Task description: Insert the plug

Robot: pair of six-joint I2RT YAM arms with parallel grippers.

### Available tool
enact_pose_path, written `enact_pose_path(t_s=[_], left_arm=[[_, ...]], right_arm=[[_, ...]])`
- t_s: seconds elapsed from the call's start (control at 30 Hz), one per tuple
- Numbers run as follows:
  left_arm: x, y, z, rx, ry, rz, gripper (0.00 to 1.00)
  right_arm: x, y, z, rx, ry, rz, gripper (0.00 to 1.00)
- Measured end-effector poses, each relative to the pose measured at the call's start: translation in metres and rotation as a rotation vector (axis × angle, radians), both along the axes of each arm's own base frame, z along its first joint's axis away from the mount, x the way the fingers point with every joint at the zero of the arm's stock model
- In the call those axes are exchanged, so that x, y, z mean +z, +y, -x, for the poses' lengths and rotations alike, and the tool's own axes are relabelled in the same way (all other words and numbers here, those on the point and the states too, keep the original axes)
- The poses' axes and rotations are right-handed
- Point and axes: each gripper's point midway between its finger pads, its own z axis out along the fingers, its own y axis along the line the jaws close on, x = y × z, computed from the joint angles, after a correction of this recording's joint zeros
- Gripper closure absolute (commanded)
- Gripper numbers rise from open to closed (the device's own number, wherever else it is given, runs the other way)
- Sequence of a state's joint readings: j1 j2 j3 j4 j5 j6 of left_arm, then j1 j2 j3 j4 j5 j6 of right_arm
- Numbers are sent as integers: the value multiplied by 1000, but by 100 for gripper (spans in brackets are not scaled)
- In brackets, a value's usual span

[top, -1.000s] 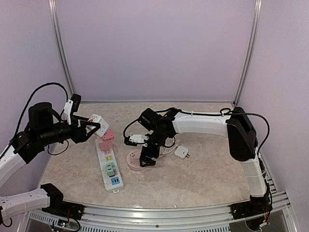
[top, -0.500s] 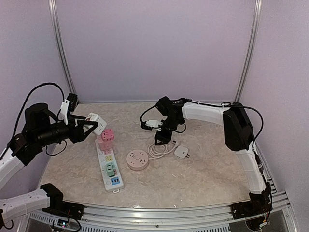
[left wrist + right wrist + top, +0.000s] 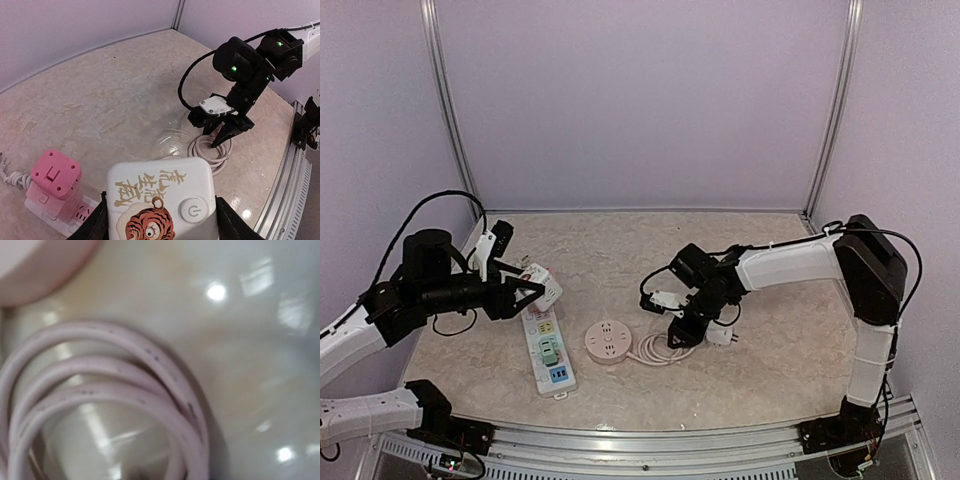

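Left hand (image 3: 528, 293) pinches a white cube (image 3: 160, 197) between its two fingers, one on each side. The cube has rounded corners; its upper face shows a tiger drawing, gold Chinese characters and a round power button. It hangs over the far end of the white strip (image 3: 548, 352), just beside a pink cube (image 3: 52, 181) that sits plugged into that strip; whether the white cube touches the strip I cannot tell. The left arm reaches in from the left, forearm nearly level, hand pointing right. Nearer along the strip sit a green plug (image 3: 550, 349) and a flat blue panel (image 3: 558, 374).

The right arm stretches in from the right, elbow high, wrist bent down. The right hand (image 3: 682, 328) points at the table (image 3: 760, 380), its tips down at the coiled pale cord (image 3: 125, 370); whether they are spread or pinching the cord I cannot tell. The cord lies between a round pink socket (image 3: 608, 341) and a small white plug (image 3: 721, 334), which lies on the table just right of the hand
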State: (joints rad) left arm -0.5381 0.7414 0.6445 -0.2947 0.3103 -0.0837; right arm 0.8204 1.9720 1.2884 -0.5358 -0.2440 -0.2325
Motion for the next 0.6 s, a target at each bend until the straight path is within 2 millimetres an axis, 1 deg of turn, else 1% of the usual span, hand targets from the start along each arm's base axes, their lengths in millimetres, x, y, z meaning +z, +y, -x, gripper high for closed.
enact_pose_path(t_s=[0.07, 0.1, 0.2, 0.27, 0.37, 0.4, 0.47, 0.53, 0.6], left_arm=[[-9, -13, 5, -65, -4, -37, 100], [-14, -20, 8, -107, -10, -56, 100], [-26, -37, 15, -225, -22, -105, 100], [-32, -48, 19, -317, -13, -127, 100], [-28, -69, 24, -459, -16, -148, 100], [-26, -77, 25, -503, -22, -154, 100], [-22, -90, 23, -569, -45, -161, 100], [-27, -99, 19, -617, -55, -181, 100], [-44, -104, 15, -643, -44, -215, 100]], right_arm=[[0, -1, 25, -2, 17, -9, 64], [0, -2, 35, -3, 26, -10, 63], [1, -6, 57, -5, 54, -17, 53], [3, -10, 64, -13, 68, -20, 45], [17, -10, 66, -10, 59, -46, 32], [24, -8, 66, -4, 52, -67, 29], [45, 1, 63, 21, 25, -131, 27], [67, 14, 58, 46, -4, -206, 25], [89, 30, 51, 79, -36, -291, 25]])
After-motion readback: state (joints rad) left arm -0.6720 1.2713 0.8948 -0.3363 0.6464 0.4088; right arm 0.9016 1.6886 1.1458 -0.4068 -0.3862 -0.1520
